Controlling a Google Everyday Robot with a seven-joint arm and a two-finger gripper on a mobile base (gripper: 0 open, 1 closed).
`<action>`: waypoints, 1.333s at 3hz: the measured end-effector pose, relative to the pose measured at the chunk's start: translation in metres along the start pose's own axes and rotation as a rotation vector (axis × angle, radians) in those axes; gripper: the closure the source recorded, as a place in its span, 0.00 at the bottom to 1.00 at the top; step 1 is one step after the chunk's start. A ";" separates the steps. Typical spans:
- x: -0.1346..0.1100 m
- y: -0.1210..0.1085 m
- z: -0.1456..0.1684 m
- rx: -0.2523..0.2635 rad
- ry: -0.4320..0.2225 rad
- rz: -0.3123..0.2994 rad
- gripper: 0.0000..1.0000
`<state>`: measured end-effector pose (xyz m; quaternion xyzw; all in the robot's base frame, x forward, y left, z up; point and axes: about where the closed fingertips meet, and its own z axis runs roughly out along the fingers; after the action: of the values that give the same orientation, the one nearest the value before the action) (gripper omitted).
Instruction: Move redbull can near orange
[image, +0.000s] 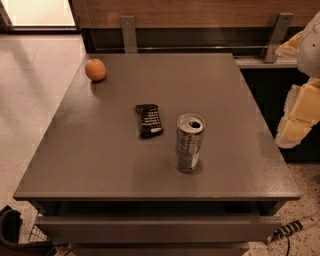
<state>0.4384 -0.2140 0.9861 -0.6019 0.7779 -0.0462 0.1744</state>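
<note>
The redbull can (190, 143) stood upright just beside a black wrapper (149, 120), well apart from the orange (95, 69) near the table's (100, 160) far-left corner. The gripper (299, 117) hung beyond the right edge; I couldn't tell its spread.

Orange (95, 69) rear left; wrapper (149, 120) just left of can (189, 144); claw (295, 126) right of table (100, 165).

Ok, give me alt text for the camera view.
A redbull can stands upright on a grey table, a black wrapper beside it and an orange at the far left corner. The gripper hangs beyond the table's right edge.
</note>
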 end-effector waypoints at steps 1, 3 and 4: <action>0.000 0.000 0.000 0.000 0.000 0.000 0.00; 0.003 -0.001 0.014 -0.014 -0.146 -0.006 0.00; -0.005 0.003 0.049 -0.046 -0.397 -0.038 0.00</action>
<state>0.4530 -0.2016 0.9409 -0.6176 0.7176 0.0877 0.3097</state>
